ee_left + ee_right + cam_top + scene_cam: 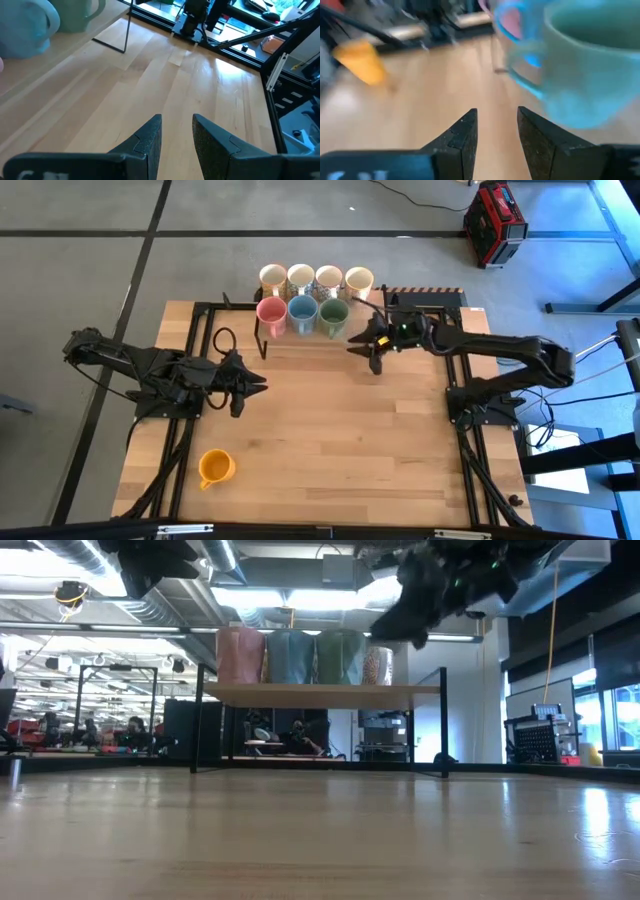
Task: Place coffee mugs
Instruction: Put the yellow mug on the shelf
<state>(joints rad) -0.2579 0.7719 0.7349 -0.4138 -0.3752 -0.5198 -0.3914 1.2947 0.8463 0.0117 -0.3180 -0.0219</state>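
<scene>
On a raised rack (262,332) at the desk's (330,440) far edge stand seven mugs (four cream (316,278) behind pink (271,313), blue (302,311), green (333,313)), orange mug (214,468) alone near the front, right gripper (358,340) just beside the green, left gripper (256,388) mid-desk, both jaws spread, empty.

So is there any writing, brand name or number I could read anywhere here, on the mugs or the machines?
None can be read.
Red case on the floor: any marking too small to tell.
Left gripper: pale marks on its dark body, cut off at the edge.
Right gripper: the same, blurred.
Ceramic coffee mugs on the rack: no lettering visible.
</scene>
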